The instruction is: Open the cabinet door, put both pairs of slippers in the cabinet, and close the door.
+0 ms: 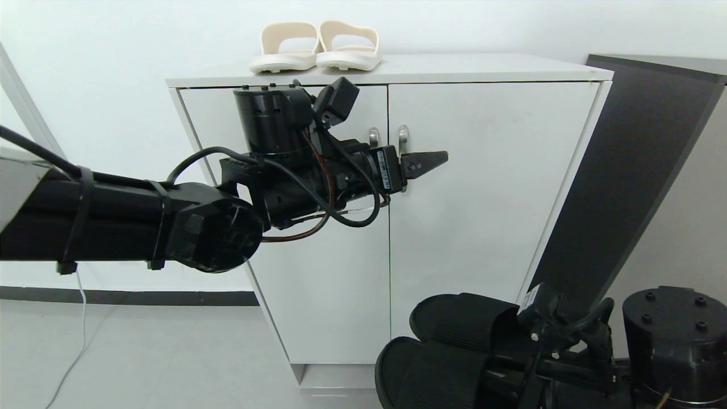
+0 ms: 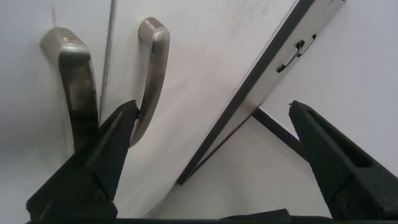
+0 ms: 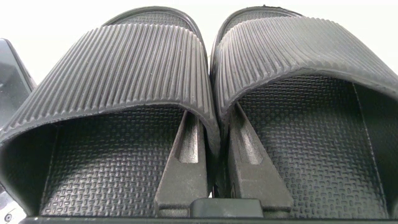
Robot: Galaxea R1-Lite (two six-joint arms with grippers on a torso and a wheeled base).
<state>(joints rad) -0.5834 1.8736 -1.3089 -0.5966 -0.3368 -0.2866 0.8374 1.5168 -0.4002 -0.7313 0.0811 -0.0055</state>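
The white cabinet (image 1: pixel 471 227) stands with both doors shut, its two metal handles (image 1: pixel 402 136) side by side at the centre seam. A cream pair of slippers (image 1: pixel 315 48) rests on its top. My left gripper (image 1: pixel 426 162) hovers open in front of the right door, just beside the handles; in the left wrist view the right-door handle (image 2: pixel 152 74) lies close to one fingertip of that gripper (image 2: pixel 212 107), untouched. Low at the front right, my right gripper (image 3: pixel 217 140) is shut on the black pair of slippers (image 1: pixel 448 341), pinching their adjoining inner walls (image 3: pixel 211 118).
A dark grey panel (image 1: pixel 625 187) rises along the cabinet's right side. A thin cable (image 1: pixel 74 352) trails over the pale floor at the left. A white wall stands behind the cabinet.
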